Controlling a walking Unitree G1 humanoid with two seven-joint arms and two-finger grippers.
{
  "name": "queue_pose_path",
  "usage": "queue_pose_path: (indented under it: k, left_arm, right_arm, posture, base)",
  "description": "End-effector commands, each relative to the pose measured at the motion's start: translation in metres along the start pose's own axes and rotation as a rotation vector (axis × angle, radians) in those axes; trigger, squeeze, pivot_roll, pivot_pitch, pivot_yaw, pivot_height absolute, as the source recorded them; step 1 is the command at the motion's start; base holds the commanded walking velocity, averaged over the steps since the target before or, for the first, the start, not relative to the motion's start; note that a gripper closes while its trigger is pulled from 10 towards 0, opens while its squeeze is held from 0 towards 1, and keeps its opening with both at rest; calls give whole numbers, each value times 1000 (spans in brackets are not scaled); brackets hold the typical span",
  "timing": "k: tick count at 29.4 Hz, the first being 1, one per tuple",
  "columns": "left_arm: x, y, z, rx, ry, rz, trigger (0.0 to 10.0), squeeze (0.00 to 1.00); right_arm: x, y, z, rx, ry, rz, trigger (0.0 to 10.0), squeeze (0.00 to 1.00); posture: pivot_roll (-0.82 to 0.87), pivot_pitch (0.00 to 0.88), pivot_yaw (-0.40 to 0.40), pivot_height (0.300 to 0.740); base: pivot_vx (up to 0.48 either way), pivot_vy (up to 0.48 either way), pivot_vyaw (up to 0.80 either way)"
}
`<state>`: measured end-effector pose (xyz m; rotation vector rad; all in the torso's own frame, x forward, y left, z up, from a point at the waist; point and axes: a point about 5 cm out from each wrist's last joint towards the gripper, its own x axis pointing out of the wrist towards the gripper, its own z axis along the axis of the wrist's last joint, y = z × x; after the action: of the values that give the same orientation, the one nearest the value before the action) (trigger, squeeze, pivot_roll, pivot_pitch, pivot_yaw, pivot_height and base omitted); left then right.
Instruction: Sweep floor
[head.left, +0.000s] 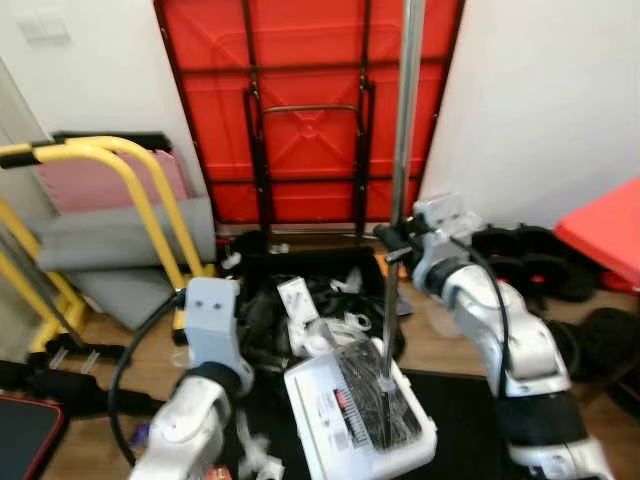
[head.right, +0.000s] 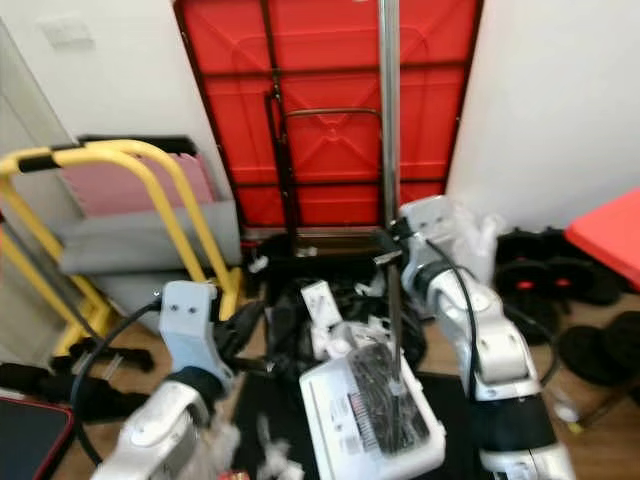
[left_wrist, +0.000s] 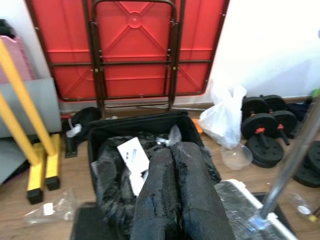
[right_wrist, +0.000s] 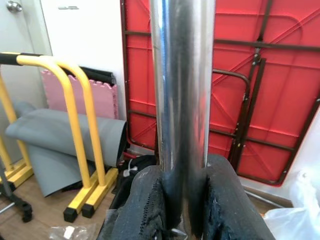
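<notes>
My right gripper (head.left: 394, 243) is shut on the dustpan's silver pole (head.left: 404, 140), which stands upright; in the right wrist view the black fingers (right_wrist: 145, 210) clamp the pole (right_wrist: 182, 95) on both sides. The white dustpan (head.left: 318, 425) rests on the floor just before me. My left gripper (left_wrist: 172, 150) is shut with nothing in it, hovering over an open black case (left_wrist: 115, 131) stuffed with black bags and white packaging. White paper scraps (head.left: 256, 452) lie beside the dustpan.
A folded red table (head.left: 300, 100) leans on the wall behind the case. Yellow bars (head.left: 140, 190), a grey mat (head.left: 110, 240) and pink foam stand at the left. Black dumbbells (head.left: 530, 262), a white plastic bag (left_wrist: 226, 117) and a clear bowl (left_wrist: 236, 156) lie to the right.
</notes>
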<state>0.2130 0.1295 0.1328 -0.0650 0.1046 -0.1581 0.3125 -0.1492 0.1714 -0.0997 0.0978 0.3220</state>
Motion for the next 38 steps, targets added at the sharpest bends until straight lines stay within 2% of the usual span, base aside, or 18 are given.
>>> queue_pose_path:
  k: [1,9,15,26,29,36,38]
  left_arm:
    - [0,1,-2,4,6,3,10000,0]
    - [0,0,-1,10,2,-13,10000,0]
    - [-1,-2,0,46,-11,-48,10000,0]
    - [-1,-1,-1,38,-10,-51,10000,0]
    - [-2,0,-1,44,-3,-52,10000,0]
    - [-2,0,-2,47,-3,-60,10000,0]
    - [-2,0,-2,47,-7,-68,10000,0]
  right_arm:
    - [0,-3,13,-21,-50,-22,10000,0]
    - [0,-6,7,-16,-26,-51,10000,0]
    - [0,-11,3,-18,-13,-81,10000,0]
    - [0,-16,-6,-31,12,-114,10000,0]
    - [0,-28,-11,-34,26,-165,10000,0]
    - [-1,-33,-14,-52,45,-195,10000,0]
    - [-2,-39,-18,-71,57,-228,10000,0]
  posture:
    - [-160,9,-6,740]
    - [-159,12,-5,740]
    - [-162,15,-2,740]
    - [-163,19,0,740]
    - [-161,22,2,740]
    - [-163,24,4,740]
    - [-163,26,6,730]
  base:
    - [0,0,0]
    - [0,0,0]
    - [0,0,0]
    - [0,0,0]
    - [0,0,0]
    - [0,0,0]
    - [0,0,0]
